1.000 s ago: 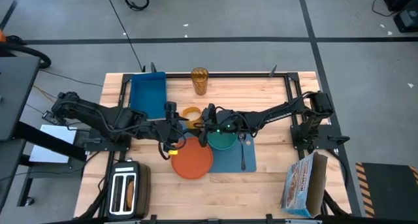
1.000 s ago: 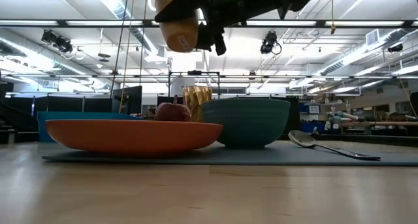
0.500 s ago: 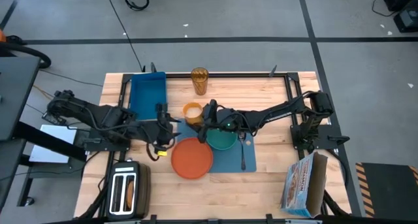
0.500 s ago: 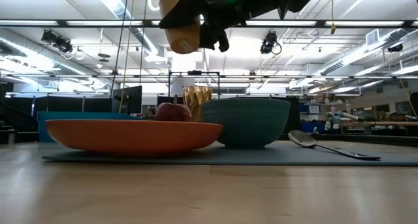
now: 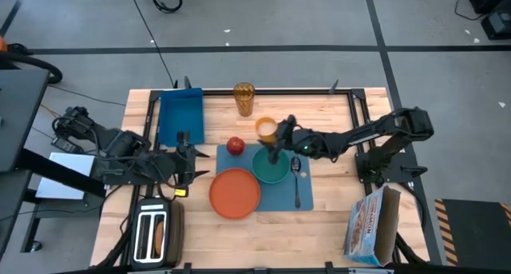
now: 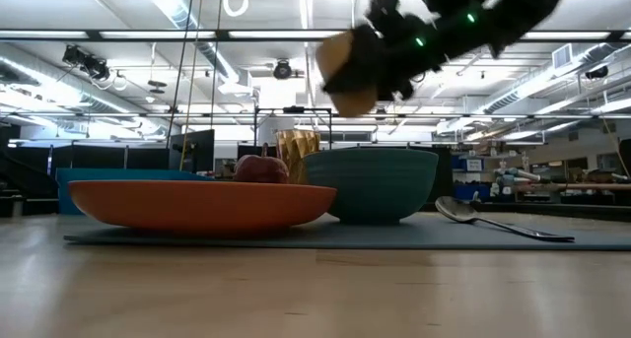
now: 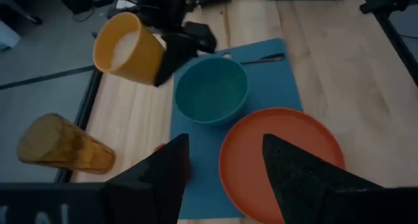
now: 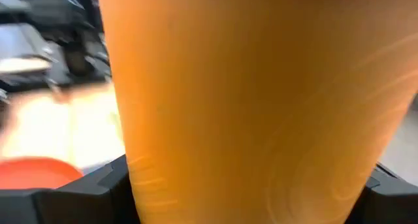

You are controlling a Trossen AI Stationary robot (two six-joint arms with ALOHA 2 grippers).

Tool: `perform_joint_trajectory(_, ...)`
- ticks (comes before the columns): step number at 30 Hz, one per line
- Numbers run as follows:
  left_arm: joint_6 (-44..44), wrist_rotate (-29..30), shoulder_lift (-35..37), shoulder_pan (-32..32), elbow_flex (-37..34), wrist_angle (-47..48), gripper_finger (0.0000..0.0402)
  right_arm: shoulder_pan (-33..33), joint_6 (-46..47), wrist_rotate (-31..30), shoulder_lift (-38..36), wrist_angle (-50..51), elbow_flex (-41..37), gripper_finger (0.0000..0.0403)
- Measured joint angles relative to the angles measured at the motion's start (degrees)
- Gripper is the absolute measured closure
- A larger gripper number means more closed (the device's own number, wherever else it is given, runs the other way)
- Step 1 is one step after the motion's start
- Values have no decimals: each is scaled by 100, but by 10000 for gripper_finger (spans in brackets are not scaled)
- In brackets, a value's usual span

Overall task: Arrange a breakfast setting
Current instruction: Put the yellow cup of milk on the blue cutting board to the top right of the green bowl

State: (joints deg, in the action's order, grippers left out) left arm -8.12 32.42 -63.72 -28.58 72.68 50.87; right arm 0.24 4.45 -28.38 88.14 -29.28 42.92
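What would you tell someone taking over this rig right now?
Right gripper: shut on the orange cup, held in the air above the table, beyond the teal bowl.
Left gripper: open, empty, beside the blue bin.
Done: blue placemat carries the orange plate, the bowl and the spoon; the red apple sits at its far left corner.
Left: set the cup down by the setting. Bread in the toaster.

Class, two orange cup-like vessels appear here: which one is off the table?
The small opaque orange cup, held aloft by the right gripper; the translucent amber tumbler stands on the table.
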Motion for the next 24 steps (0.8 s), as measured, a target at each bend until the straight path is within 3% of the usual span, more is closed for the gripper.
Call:
perform_joint_trajectory(8,110,47,-2,-19,-3,-442,198,-1092,-83,1099,-401,-637,-1263,85)
perform_joint_trajectory(17,7,55,-4,157,-2,-654,198,-1743,-579,1898,-396,-2780,-2736,85)
perform_joint_trajectory(24,-40,55,-25,344,-2,-928,198,-2399,-832,3492,-394,-3027,-2984,85)
